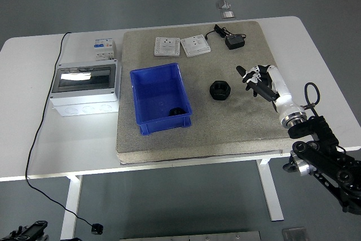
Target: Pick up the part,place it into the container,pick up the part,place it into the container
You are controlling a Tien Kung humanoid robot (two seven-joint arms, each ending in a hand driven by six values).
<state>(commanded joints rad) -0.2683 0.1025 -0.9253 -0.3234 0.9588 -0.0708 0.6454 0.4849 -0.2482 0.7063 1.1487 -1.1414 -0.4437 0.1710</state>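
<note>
1. Grey floor surrounds a white table [316, 38], about half of which is covered by a grey felt mat [225, 122].
2. On the mat's left part stands a blue container [148, 86], open at the top; one black part [178, 112] already lies in its near right corner.
3. To the right of the container, apart from it, a second black part [220, 90], ring-shaped like a large nut, sits flat on the mat.
4. Part of the left hand shows at the lower left corner, and the right hand [256, 78] is in view, reaching in from the lower right. Its fingers are spread and hold nothing, with the tips pointing left toward the nut, near it but not touching.
5. Judging from this, the first pick and place is done, and the second pick is in hand at its approach stage.
6. The next move calls for carrying the hand left and down over the nut, then closing the fingers around its rim. The ring is low and flat, so the fingertips must reach close to the mat to get a hold.
7. Off the mat at the far left are a grey box with a clear lid [86, 87] and a small breaker [104, 47]; two white switch plates [182, 45] and a black adapter [233, 42] lie along the far edge of the mat.
</note>
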